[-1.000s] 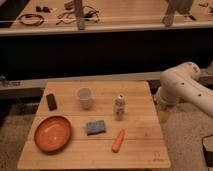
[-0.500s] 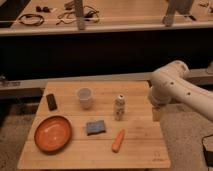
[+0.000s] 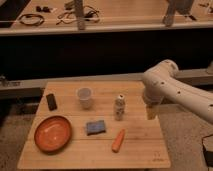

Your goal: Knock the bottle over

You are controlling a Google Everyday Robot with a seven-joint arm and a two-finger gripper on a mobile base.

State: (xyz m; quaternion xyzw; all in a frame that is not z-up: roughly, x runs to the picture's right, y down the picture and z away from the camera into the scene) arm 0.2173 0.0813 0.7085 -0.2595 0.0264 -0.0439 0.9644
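1. At the far left of the worktop (image 3: 145, 154) a small dark block (image 3: 51, 101) lies flat. The orange plate (image 3: 53, 133) sits in front of it near the front-left corner. Neither has shifted in the last second.
2. The translucent white cup (image 3: 85, 97) stands upright to the right of the block, in the same place as before.
3. A blue sponge (image 3: 95, 127) lies flat in front of the cup.
4. The bottle (image 3: 119, 107) stands upright near the middle of the worktop, right of the cup. It is on the same spot as a second ago, and nothing is touching it.
5. A carrot (image 3: 118, 140) lies slanted in front of the bottle, toward the front edge.
6. My claw (image 3: 151, 111) hangs pointing down over the right part of the worktop, to the right of the bottle and clear of it. Its fingers are spread wide with nothing between them.
7. The white arm (image 3: 172, 90) has swung left from the right margin, so the claw is nearer the bottle than it was.
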